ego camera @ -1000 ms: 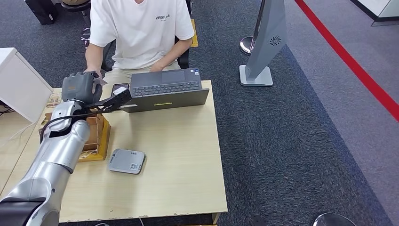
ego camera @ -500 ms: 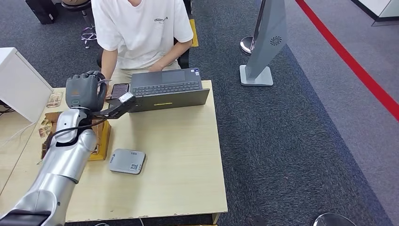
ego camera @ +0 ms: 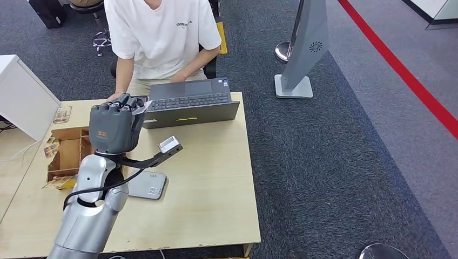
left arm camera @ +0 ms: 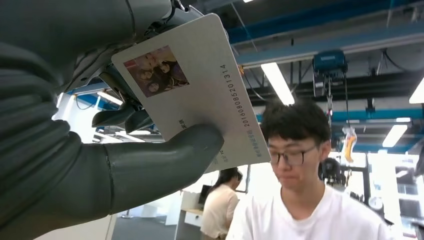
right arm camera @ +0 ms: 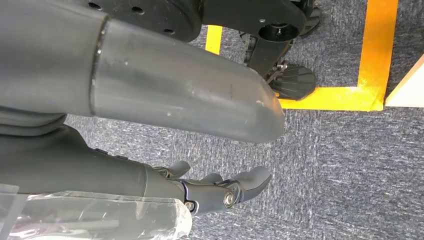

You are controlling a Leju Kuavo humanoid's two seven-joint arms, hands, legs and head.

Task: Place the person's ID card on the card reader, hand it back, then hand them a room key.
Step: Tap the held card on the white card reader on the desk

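ID card point(left arm camera: 200, 95) sits pinched between the left hand's point(ego camera: 114, 127) thumb and fingers point(left arm camera: 120, 117), raised above the counter point(ego camera: 210, 178), card reader point(ego camera: 147, 185) at its 6 o'clock. Right hand point(right arm camera: 210, 192) hangs empty, fingers apart.

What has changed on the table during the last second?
The left hand, holding the ID card, drew back from the person toward the card reader, uncovering the wooden organizer. The card reader, laptop and table stayed put.
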